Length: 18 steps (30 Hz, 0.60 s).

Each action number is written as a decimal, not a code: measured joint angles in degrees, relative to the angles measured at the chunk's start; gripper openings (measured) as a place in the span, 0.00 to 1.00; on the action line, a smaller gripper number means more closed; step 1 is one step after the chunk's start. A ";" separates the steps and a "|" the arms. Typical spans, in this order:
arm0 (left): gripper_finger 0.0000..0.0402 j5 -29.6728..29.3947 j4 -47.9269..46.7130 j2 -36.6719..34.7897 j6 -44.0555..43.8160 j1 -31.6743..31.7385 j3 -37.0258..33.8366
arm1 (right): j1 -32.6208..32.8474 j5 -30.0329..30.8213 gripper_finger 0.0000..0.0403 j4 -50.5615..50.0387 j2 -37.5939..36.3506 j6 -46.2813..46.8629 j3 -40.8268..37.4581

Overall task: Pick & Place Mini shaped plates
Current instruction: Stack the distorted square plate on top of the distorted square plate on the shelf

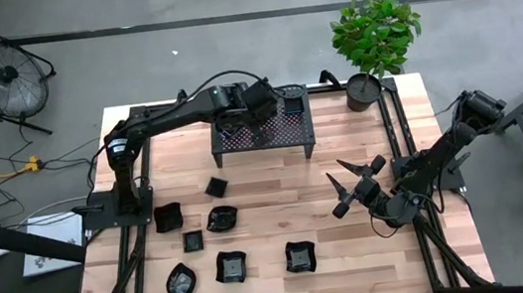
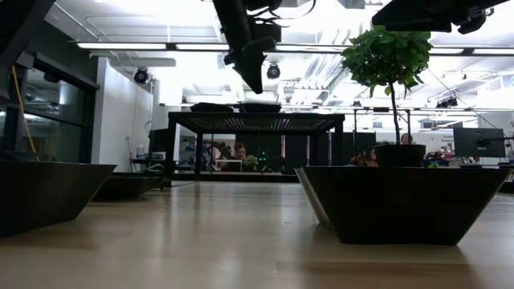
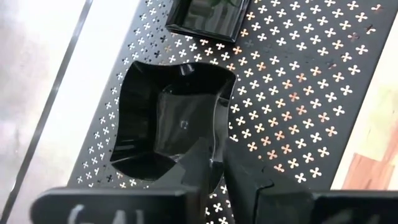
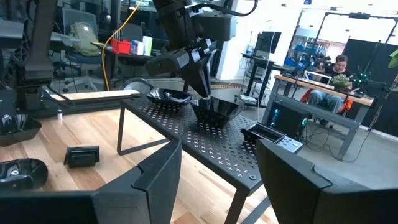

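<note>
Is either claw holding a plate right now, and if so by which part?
The left claw is just above a wavy-edged plate resting on the rack; it holds nothing, and whether it is opening cannot be told. The right claw is open, holding nothing.

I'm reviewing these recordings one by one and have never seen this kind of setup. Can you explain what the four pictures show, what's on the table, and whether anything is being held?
Two dark robot arms work at a wooden table. One picture looks straight down from above, one looks level across the tabletop, and two come from cameras on the arms' wrists.

The left gripper is over the black perforated rack at the table's far side, its fingers narrowly spaced just above a wavy-edged plate that sits on the rack. It holds nothing; whether it is opening cannot be told. More black dishes sit beside it on the rack.

The right gripper waits open above the table's right half, holding nothing.

Seven small black plates lie on the near wood. A potted plant stands at the far right corner.
</note>
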 joint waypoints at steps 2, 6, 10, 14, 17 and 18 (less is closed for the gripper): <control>0.14 0.00 0.00 0.00 0.00 0.00 0.00 | 0.02 0.00 0.51 0.00 0.00 0.00 0.00; 0.18 0.35 0.02 0.00 0.75 0.00 0.00 | 0.00 0.00 0.51 0.00 0.00 0.02 0.00; 0.19 1.02 -0.52 -0.01 1.58 -0.02 0.00 | 0.00 0.00 0.51 0.00 0.00 0.00 0.00; 0.19 3.77 -1.82 -0.02 2.88 -0.35 0.00 | 0.01 0.00 0.51 0.00 0.00 0.01 0.00; 0.19 3.77 -3.12 -0.07 4.22 -1.66 0.00 | 0.07 0.00 0.51 0.02 0.00 0.02 0.00; 0.19 3.52 -3.39 -0.07 4.88 -2.31 0.00 | 0.07 0.00 0.51 0.02 0.00 0.06 0.00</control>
